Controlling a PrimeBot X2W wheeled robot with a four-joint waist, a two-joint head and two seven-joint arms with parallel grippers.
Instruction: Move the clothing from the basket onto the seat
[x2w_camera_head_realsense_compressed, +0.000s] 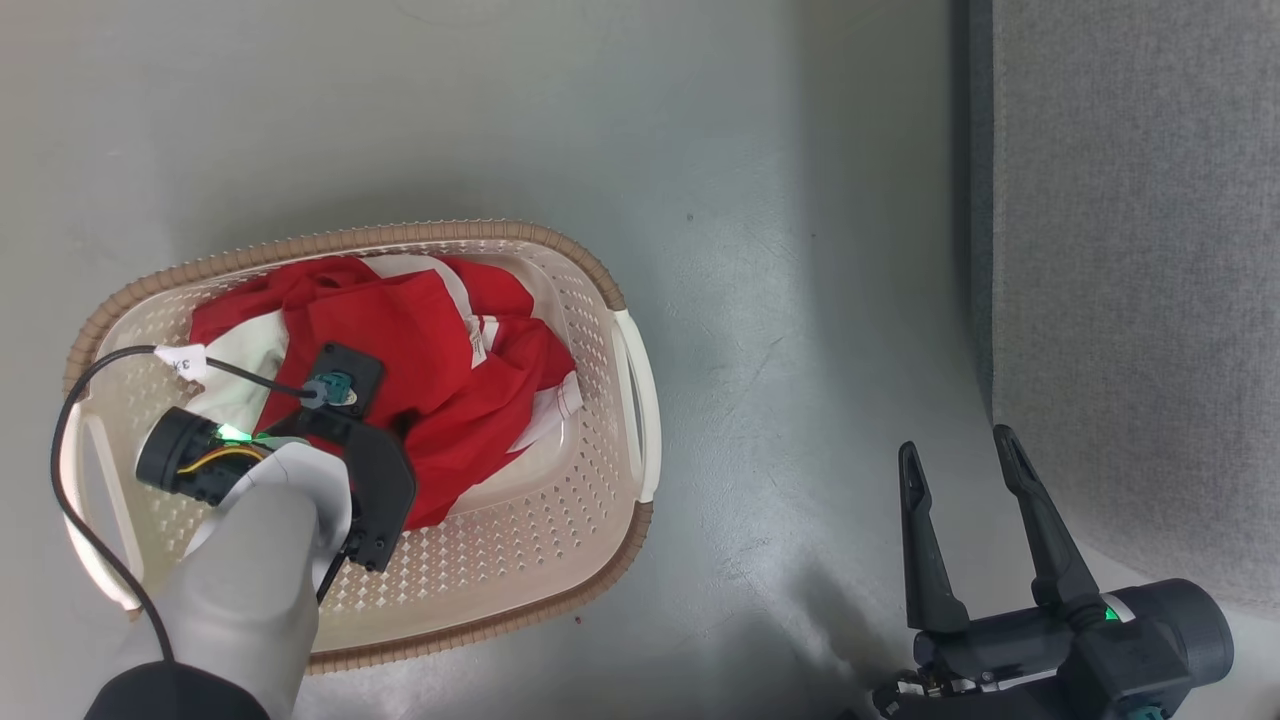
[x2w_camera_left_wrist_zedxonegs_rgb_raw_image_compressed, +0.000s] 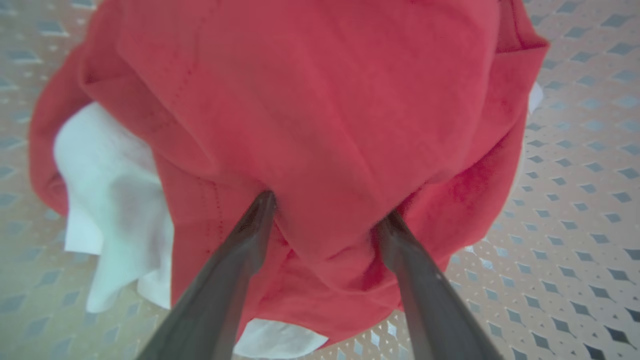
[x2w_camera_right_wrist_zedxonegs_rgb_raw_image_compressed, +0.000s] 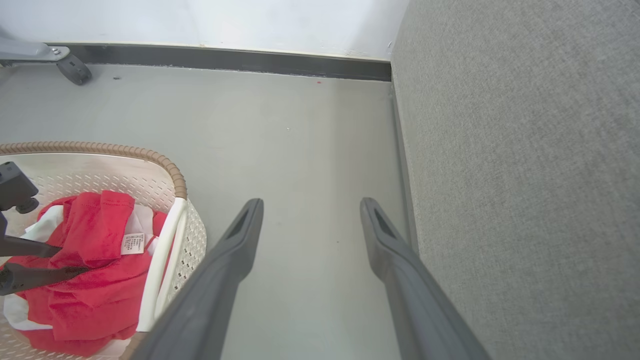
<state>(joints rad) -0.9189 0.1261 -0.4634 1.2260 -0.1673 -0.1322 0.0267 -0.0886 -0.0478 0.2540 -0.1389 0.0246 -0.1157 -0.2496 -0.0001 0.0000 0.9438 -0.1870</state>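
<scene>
Nothing is moved yet, I reckon: the clothing (x2w_camera_head_realsense_compressed: 430, 370) lies heaped in the basket (x2w_camera_head_realsense_compressed: 590, 270) at nine o'clock, and the seat (x2w_camera_head_realsense_compressed: 1140, 250) at three o'clock looks bare. The left gripper (x2w_camera_left_wrist_zedxonegs_rgb_raw_image_compressed: 330, 207) stands spread, tips pushed into the red cloth, not clamped; the right gripper (x2w_camera_head_realsense_compressed: 955, 445) hangs spread and empty beside the seat.

A white paper tag (x2w_camera_head_realsense_compressed: 185, 362) wrapped on the black cable (x2w_camera_head_realsense_compressed: 250, 377), at about 9 o'clock in the basket (x2w_camera_head_realsense_compressed: 600, 285), shows a handwritten "3" and a second mark that cannot be read. A white care label (x2w_camera_right_wrist_zedxonegs_rgb_raw_image_compressed: 132, 243) on the red clothing (x2w_camera_right_wrist_zedxonegs_rgb_raw_image_compressed: 95, 300) carries rows of print too small to read.
</scene>
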